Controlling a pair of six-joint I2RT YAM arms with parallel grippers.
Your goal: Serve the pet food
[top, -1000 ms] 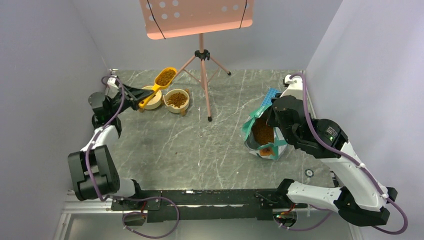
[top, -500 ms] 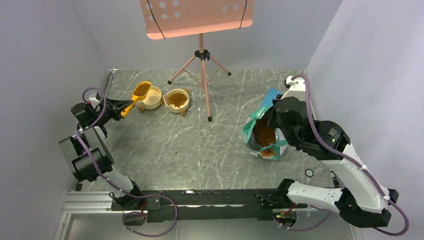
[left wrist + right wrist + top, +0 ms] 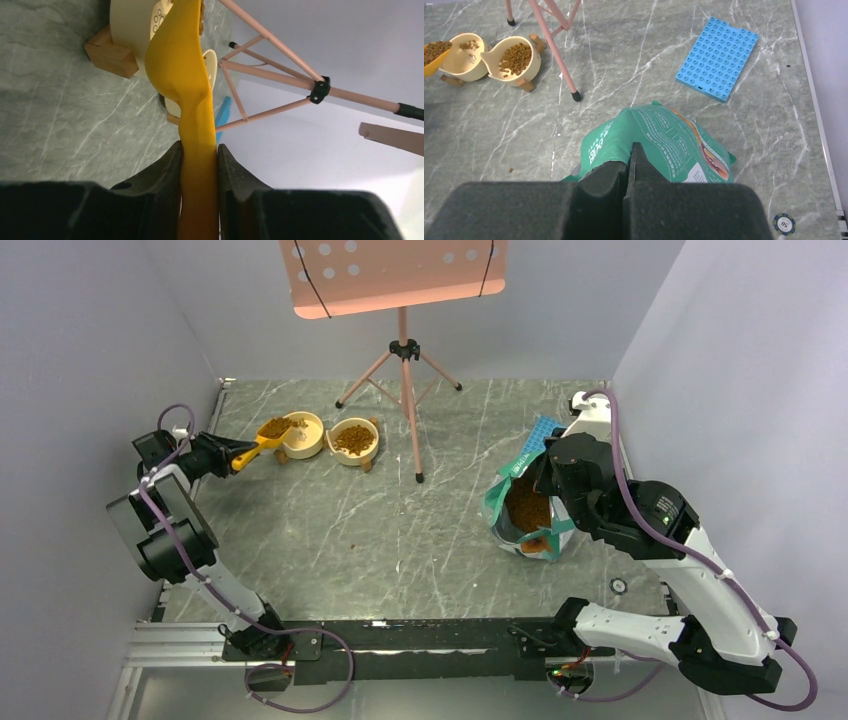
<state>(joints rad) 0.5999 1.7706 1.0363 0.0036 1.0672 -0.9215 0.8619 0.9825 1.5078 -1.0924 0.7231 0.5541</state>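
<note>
Gripping the flat handle of the yellow scoop point(image 3: 184, 75), the left gripper point(image 3: 199, 162) has its jaws narrowed on the plastic from both sides, and the scoop's cup reaches out straight ahead of the fingertips. A load of pet food point(image 3: 275, 426) sits in that cup, which hangs at the rim of the first cream bowl point(image 3: 306, 437); a few pellets lie inside this bowl. Just beyond it from the left gripper stands the second cream bowl point(image 3: 352, 439), right beside the first and holding a fuller brown heap. A pink tripod stand point(image 3: 404, 390) rises past both bowls. Across the marble table point(image 3: 380, 530), the right gripper point(image 3: 629, 157) is closed tight, pinching the top edge of the teal-green bag point(image 3: 664, 140) directly beneath its fingers; the bag gapes open with more kibble inside. Ahead of the right gripper and off to its right lies a blue studded plate point(image 3: 717, 57), apart from the bag
</note>
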